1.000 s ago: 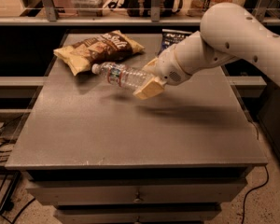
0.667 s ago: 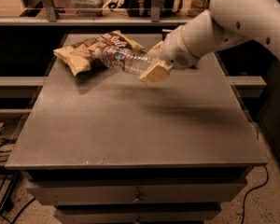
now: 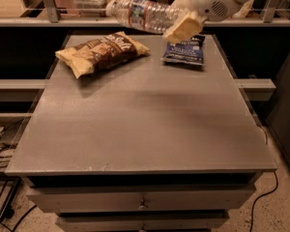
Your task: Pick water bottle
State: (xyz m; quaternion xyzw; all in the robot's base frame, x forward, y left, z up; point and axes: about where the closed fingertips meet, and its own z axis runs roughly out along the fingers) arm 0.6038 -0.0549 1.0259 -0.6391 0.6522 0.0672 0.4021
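Seeing my gripper (image 3: 183,11) pinching water bottle (image 3: 140,13) high over far edge of table (image 3: 145,124), bottle near-horizontal, cap leftward; brown chip bag (image 3: 101,52) lies left, blue bag (image 3: 183,53) beneath gripper.

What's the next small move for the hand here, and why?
Probably a short, slow raise with the grip unchanged and no wrist roll. The hand is shut on one end of the water bottle, which lies roughly level in the air, its capped end sticking out unsupported. It is off the table and above both the brown chip bag and the blue chip bag, so nothing blocks it.
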